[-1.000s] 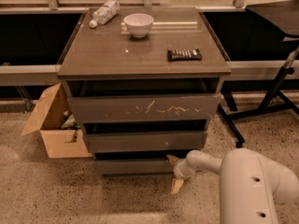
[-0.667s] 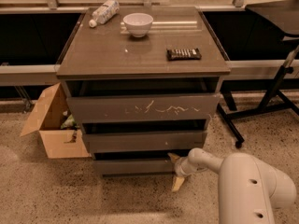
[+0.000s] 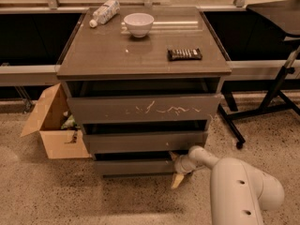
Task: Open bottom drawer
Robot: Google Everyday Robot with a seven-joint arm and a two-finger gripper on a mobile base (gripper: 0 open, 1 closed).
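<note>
The bottom drawer (image 3: 133,167) is the lowest and smallest dark grey-brown front of the cabinet, plain and unmarked. It sits under the mid-sized front (image 3: 145,141) and the large front with white scratch marks (image 3: 145,108). My gripper (image 3: 176,168) is low by the floor at the right end of the bottom drawer's front, touching or almost touching it. My white arm (image 3: 239,191) reaches in from the lower right. A dark gap shows above the bottom drawer's front.
An open cardboard box (image 3: 49,125) stands on the floor left of the cabinet. On the cabinet top (image 3: 93,60) are a white bowl (image 3: 138,23), a plastic bottle (image 3: 104,12) and a dark remote-like bar (image 3: 184,54). A black stand leg (image 3: 276,93) is to the right.
My gripper stays at the right end of the bottom drawer. The white arm has shifted only slightly. The drawer fronts look unmoved.
</note>
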